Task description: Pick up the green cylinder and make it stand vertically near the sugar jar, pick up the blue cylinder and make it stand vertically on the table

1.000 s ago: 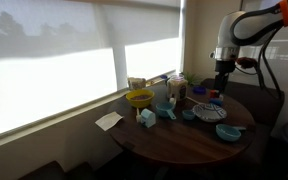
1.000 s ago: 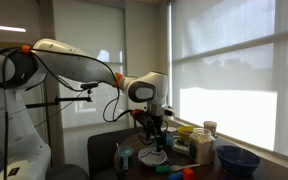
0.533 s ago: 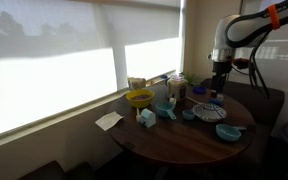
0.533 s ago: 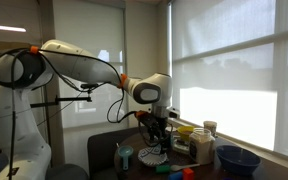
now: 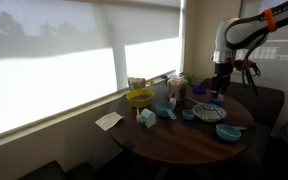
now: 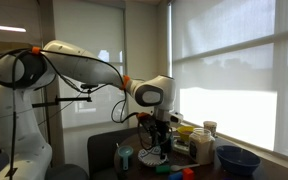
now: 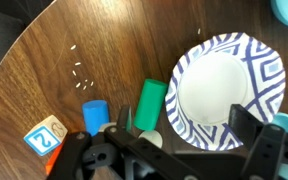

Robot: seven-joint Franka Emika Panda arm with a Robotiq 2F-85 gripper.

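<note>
Sideways toward the window is where my arm has drifted over the last second, and my gripper (image 6: 164, 140) hangs a touch lower above the table (image 7: 44, 60). Its jaws stand fully apart and hold nothing. The wrist view shows the green cylinder (image 7: 149, 103) directly under me, lying on its side on the wood with one long edge just beside the blue-and-white patterned plate (image 7: 224, 90). The blue cylinder (image 7: 95, 115) sits close on its other side, and a numbered block (image 7: 44, 135) lies beyond that. I judge this to be the approach for the first pick, with nothing grasped yet. Next I need to descend with the jaws straddling the green cylinder across its width, keeping clear of the plate rim and the blue cylinder, then close. From the exterior views I cannot tell which of the jars (image 5: 176, 84) by the window holds sugar.
</note>
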